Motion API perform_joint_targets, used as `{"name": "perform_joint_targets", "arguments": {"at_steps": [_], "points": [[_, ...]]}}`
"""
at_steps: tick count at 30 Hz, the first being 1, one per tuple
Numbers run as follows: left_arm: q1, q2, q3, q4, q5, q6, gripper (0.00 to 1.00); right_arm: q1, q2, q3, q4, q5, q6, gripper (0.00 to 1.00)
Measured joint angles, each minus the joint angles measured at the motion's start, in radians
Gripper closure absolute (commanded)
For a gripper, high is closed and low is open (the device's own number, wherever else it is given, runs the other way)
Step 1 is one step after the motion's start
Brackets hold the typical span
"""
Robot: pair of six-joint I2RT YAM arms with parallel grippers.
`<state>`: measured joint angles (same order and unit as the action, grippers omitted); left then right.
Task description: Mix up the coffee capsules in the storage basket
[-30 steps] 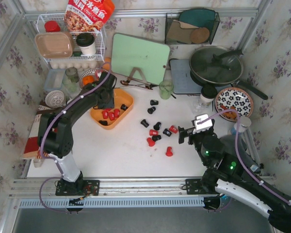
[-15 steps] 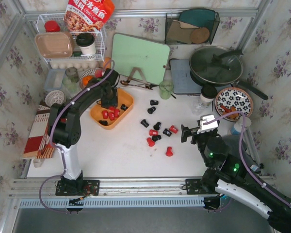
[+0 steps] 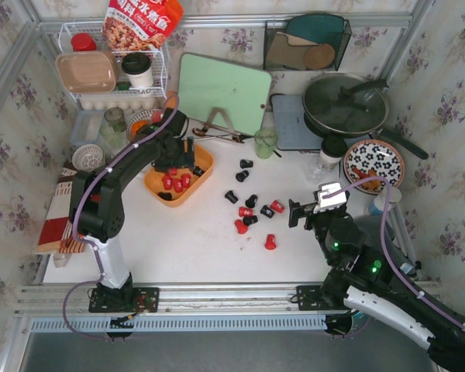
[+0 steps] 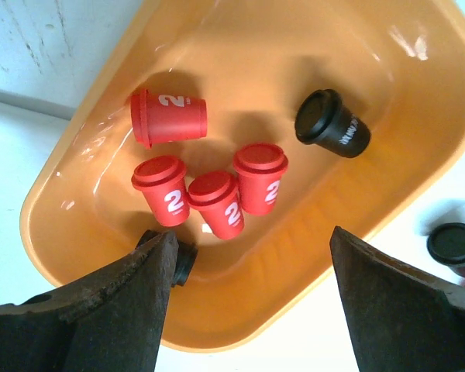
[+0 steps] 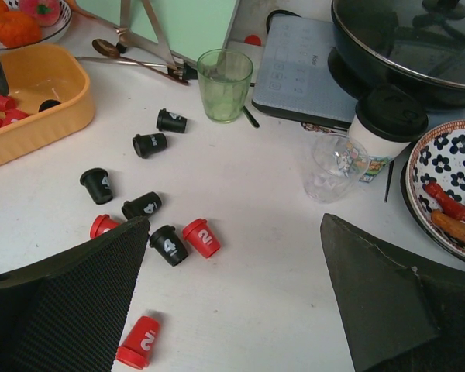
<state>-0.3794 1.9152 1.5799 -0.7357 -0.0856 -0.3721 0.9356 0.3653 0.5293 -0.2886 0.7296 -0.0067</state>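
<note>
Several capsules (image 4: 214, 203) lie in the basket (image 4: 294, 46); left gripper (image 4: 252, 256) just sprang open above it, right gripper (image 5: 234, 232) gapes empty; more wait mid-frame.

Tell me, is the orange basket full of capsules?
Not full: the storage basket holds a few coffee capsules, its floor mostly bare; others lie on the table.

Read a white "2" on each of four red capsules (image 4: 169, 118) in the storage basket (image 4: 240, 46), centre-left of the left wrist view; white lettering on the black capsule (image 4: 333, 124) beside them illegible. Lower left of the right wrist view: read "4" on loose black capsules (image 5: 169, 245), "2" on loose red capsules (image 5: 201, 237). Treat characters on the red bag (image 3: 142, 22), top of the overhead view, as unreadable.
</note>
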Motion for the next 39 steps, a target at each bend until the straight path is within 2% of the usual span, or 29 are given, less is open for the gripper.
{"name": "perform_joint_targets", "arguments": {"at_steps": [16,17,18,26,32,39], "points": [[-0.027,-0.208,-0.062,0.031,0.037,0.020,0.18,-0.004,0.021,-0.002,0.000,-0.008,0.000,0.00],[-0.028,-0.224,-0.062,0.031,0.044,0.023,0.07,-0.004,0.021,-0.002,0.000,-0.008,0.000,0.00],[-0.029,-0.241,-0.062,0.029,0.054,0.028,0.00,-0.004,0.021,-0.002,0.000,-0.007,0.000,0.00],[-0.060,-0.381,-0.078,-0.019,0.100,0.048,0.01,-0.004,0.032,0.004,0.000,0.008,0.005,0.00],[-0.064,-0.500,-0.143,-0.070,0.139,0.064,0.01,-0.004,0.132,0.058,-0.003,0.011,0.044,0.00],[-0.066,-0.638,-0.264,-0.119,0.192,0.082,0.01,-0.004,0.358,0.111,0.000,0.010,0.167,0.00]]}}
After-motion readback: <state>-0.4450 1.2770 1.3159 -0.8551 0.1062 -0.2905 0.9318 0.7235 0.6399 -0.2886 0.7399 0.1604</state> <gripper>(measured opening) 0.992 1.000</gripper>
